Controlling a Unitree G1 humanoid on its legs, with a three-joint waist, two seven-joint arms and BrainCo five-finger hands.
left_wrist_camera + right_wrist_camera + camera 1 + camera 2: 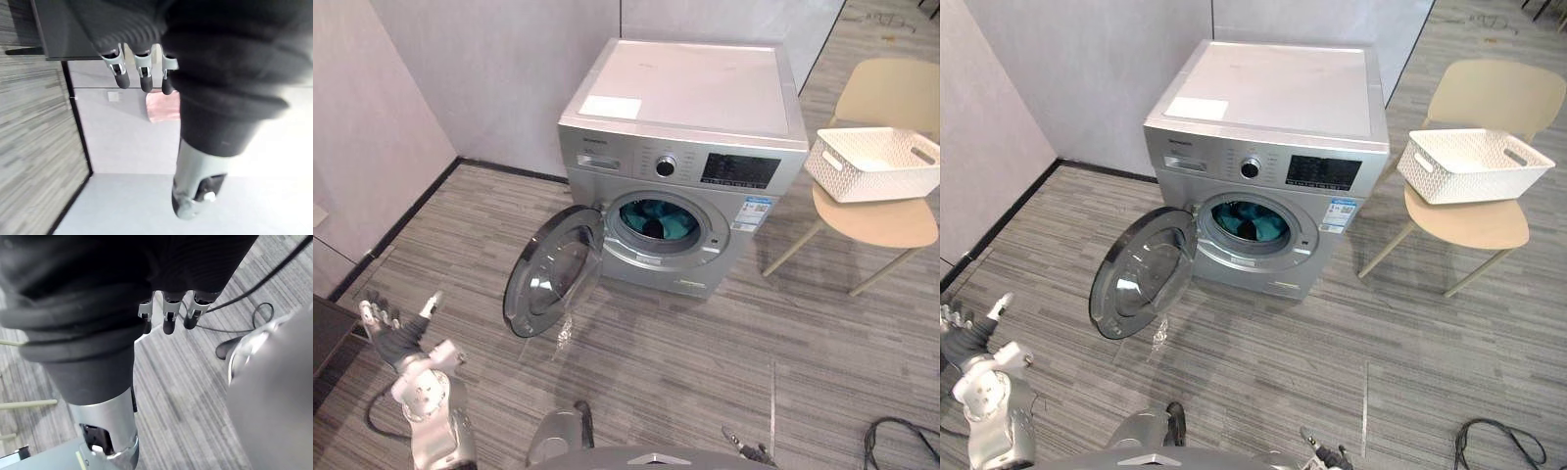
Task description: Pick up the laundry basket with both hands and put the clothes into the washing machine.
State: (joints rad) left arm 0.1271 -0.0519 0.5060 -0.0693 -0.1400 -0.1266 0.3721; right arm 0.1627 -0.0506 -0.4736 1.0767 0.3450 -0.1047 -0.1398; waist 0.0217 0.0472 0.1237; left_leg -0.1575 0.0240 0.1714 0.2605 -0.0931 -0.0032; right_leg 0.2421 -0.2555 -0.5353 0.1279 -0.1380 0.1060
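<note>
A silver washing machine [685, 108] stands against the back wall with its round door [553, 274] swung open to the left. Teal and dark clothes [656, 220] lie inside the drum. The white perforated laundry basket [873, 162] rests on a beige chair [881, 223] to the right of the machine, and I see no clothes in it. My left hand [396, 333] is low at the left, well away from the machine, fingers [141, 73] spread and holding nothing. My right hand [167, 316] hangs over the floor with relaxed fingers, also holding nothing.
Grey walls run behind the machine and along the left side. A dark piece of furniture [325, 338] sits at the left edge beside my left hand. Striped grey floor [705, 352] stretches between me and the machine, and the open door juts into it.
</note>
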